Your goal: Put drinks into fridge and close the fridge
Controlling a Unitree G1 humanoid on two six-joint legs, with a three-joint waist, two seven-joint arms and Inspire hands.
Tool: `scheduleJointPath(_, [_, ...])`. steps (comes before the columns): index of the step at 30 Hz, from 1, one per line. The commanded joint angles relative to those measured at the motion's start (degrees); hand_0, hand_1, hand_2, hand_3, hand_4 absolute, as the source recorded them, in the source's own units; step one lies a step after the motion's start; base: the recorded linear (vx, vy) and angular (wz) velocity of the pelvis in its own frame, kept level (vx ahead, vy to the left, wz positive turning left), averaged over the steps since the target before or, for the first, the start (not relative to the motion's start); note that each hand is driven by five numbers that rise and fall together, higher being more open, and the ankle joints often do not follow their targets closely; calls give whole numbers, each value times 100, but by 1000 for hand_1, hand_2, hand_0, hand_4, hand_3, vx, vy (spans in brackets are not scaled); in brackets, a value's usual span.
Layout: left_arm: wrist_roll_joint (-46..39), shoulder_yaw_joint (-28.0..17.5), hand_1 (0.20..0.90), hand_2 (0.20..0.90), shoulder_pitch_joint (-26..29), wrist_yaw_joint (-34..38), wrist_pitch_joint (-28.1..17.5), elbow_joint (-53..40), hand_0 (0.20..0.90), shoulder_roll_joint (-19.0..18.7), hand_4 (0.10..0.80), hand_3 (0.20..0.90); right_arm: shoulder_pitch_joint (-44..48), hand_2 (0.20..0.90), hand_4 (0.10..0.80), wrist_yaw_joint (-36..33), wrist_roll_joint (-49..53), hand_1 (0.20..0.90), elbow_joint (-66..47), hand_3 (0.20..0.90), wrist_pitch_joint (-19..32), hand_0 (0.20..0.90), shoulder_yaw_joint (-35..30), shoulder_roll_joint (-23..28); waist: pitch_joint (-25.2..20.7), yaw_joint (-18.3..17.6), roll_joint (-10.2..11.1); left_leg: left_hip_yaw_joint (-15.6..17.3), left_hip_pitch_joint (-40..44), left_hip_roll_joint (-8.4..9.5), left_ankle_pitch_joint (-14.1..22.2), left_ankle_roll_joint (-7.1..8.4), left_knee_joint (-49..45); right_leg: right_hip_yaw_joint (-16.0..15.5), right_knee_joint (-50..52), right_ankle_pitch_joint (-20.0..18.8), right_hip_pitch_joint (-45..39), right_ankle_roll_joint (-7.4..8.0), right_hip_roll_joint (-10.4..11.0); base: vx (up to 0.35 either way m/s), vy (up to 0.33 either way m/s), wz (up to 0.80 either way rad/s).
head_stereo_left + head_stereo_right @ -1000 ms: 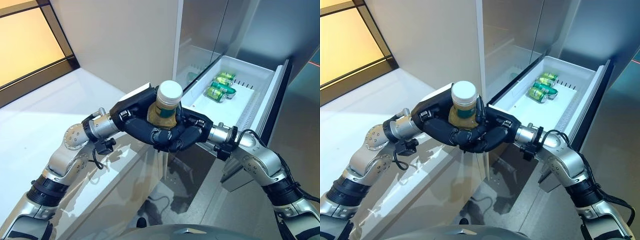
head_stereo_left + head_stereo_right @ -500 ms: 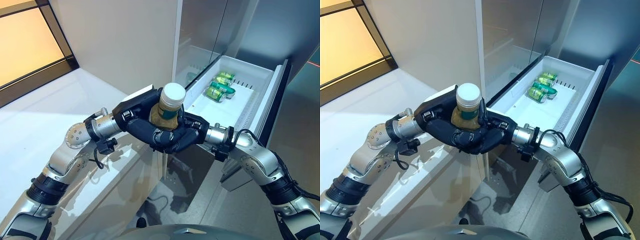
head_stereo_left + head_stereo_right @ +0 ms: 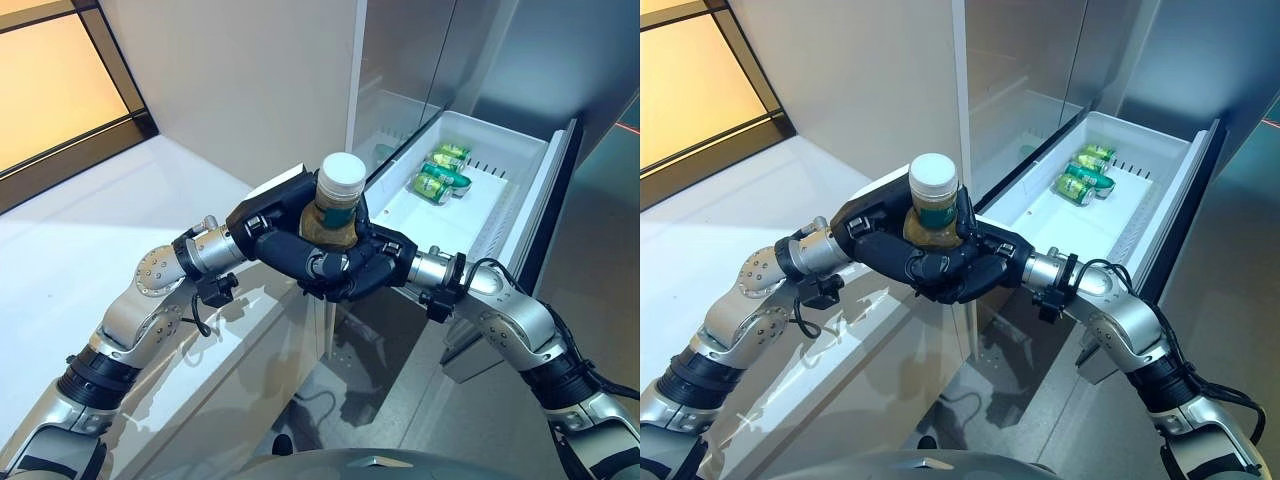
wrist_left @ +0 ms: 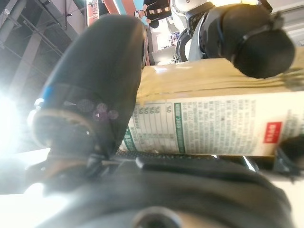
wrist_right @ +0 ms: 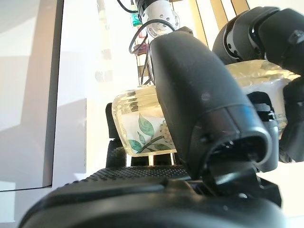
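Observation:
A bottle (image 3: 336,200) with a white cap and a tan-green label stands upright between both hands, in front of the fridge's open white drawer (image 3: 520,200). My left hand (image 3: 270,232) is curled round it from the left and my right hand (image 3: 365,270) from the right, their fingers overlapping below it. The bottle's label shows in the left wrist view (image 4: 209,128) and its clear base in the right wrist view (image 5: 137,123). Green cans (image 3: 440,172) lie at the back of the drawer.
A white counter (image 3: 80,250) runs along the left. The grey fridge front (image 3: 420,40) rises behind the drawer. The drawer's front panel (image 3: 555,190) juts out at the right.
The bottle and both hands have shifted slightly; the bottle now stands more upright. The arms have barely moved.

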State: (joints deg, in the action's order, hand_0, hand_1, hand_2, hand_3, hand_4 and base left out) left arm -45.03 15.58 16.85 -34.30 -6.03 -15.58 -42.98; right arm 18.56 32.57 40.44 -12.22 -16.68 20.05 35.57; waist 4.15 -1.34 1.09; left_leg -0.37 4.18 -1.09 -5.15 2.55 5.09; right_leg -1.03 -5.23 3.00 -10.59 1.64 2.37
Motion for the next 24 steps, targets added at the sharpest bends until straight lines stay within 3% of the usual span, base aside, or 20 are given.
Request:
scheduleJointPath(1, [-295, -236, 900, 900, 890, -6, -672, -429, 900, 50, 800, 900, 827, 300, 100, 11, 631, 300, -482, 200, 575, 300, -333, 30, -536, 8, 17, -29, 381, 476, 775, -402, -29, -207, 23, -386, 372, 205, -270, 0, 0, 0])
scheduleJointPath(15, [-713, -834, 900, 900, 545, -400, -772, -292, 900, -21, 800, 900, 734, 300, 100, -242, 671, 300, -732, 200, 1111, 300, -930, 210, -558, -21, 19, -10, 347, 479, 742, -402, -26, -155, 26, -435, 426, 190, -282, 0, 0, 0])
scheduleJointPath(24, [-892, -1473, 900, 900, -44, -345, -766, -345, 900, 261, 800, 900, 364, 300, 100, -313, 657, 300, -1218, 200, 1467, 300, -1665, 329, -588, -48, 44, -29, 337, 484, 757, -409, -21, -87, 31, -421, 445, 184, -305, 0, 0, 0])
